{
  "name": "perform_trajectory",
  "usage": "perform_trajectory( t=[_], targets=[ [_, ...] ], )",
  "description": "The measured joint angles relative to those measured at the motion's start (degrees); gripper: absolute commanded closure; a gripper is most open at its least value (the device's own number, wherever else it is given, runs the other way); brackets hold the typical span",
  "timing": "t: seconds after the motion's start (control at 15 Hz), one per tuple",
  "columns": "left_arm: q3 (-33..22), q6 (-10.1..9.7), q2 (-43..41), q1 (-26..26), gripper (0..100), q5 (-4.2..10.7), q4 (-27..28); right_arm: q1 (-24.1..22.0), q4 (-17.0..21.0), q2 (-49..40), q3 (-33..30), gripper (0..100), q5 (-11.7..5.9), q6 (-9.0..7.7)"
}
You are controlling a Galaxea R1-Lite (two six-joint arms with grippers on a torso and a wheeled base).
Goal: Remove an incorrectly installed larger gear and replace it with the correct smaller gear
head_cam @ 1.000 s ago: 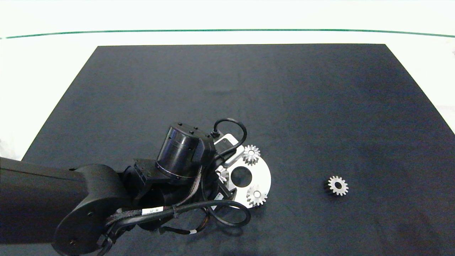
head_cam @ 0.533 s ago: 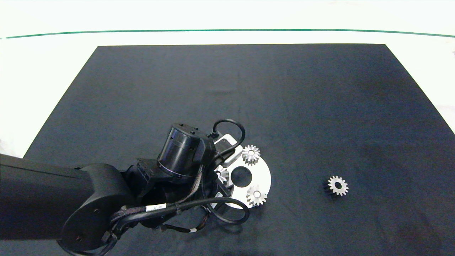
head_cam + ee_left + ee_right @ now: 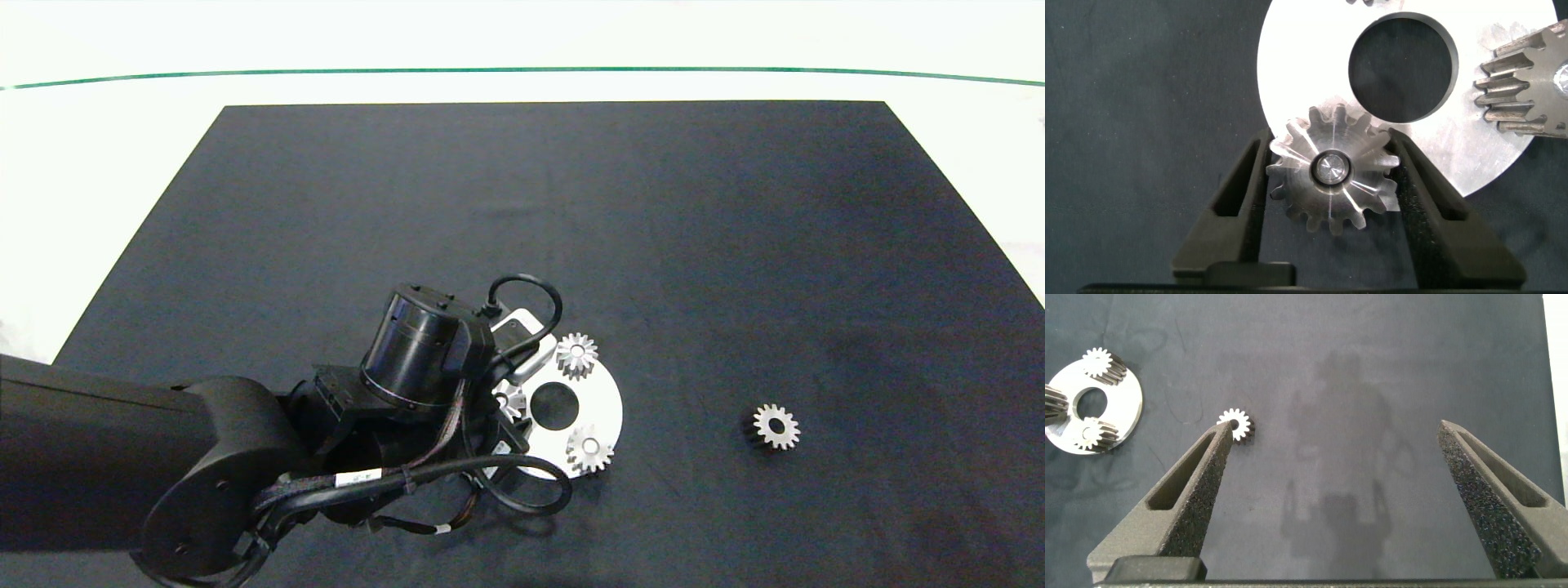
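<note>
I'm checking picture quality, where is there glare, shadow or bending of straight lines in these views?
Head view: white table beyond the black mat is washed out; its green line bows. Left wrist view: the round plate glares white. Right wrist view: a dim shadow lies on the mat between the open fingers.

The dark left arm reaches in from the near left, its grey two-fingered left end effector (image 3: 1331, 175) clamped. The right end effector (image 3: 1343, 469) hangs spread wide.

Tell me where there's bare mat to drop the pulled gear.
Bare mat lies beyond the round plate, and between the plate and the loose smaller gear. It is crowded at the plate: the left tool grips the larger gear there beside two mounted gears.
</note>
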Motion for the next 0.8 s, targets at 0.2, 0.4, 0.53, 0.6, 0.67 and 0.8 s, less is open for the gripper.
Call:
perform_trajectory(
  t=[0.2, 0.4, 0.53, 0.6, 0.67, 0.8],
  targets=[
    [0.0, 0.00, 0.0, 0.0, 58, 0.00, 0.0, 0.0, 0.0, 0.0, 0.0, 0, 0.00, 0.00],
    [0.0, 0.00, 0.1, 0.0, 64, 0.00, 0.0, 0.0, 0.0, 0.0, 0.0, 0, 0.02, 0.00],
    [0.1, 0.00, 0.1, 0.0, 68, 0.00, 0.0, 0.0, 0.0, 0.0, 0.0, 0, 0.02, 0.00],
    [0.1, 0.02, 0.1, 0.0, 70, 0.00, 0.0, 0.0, 0.0, 0.0, 0.0, 0, 0.02, -0.02],
    [0.1, 0.00, 0.2, 0.0, 73, 0.00, 0.0, 0.0, 0.0, 0.0, 0.0, 0, 0.02, 0.00],
    [0.2, -0.02, 0.2, -0.1, 75, 0.00, 0.0, 0.0, 0.0, 0.0, 0.0, 0, 0.00, 0.00]
  ],
)
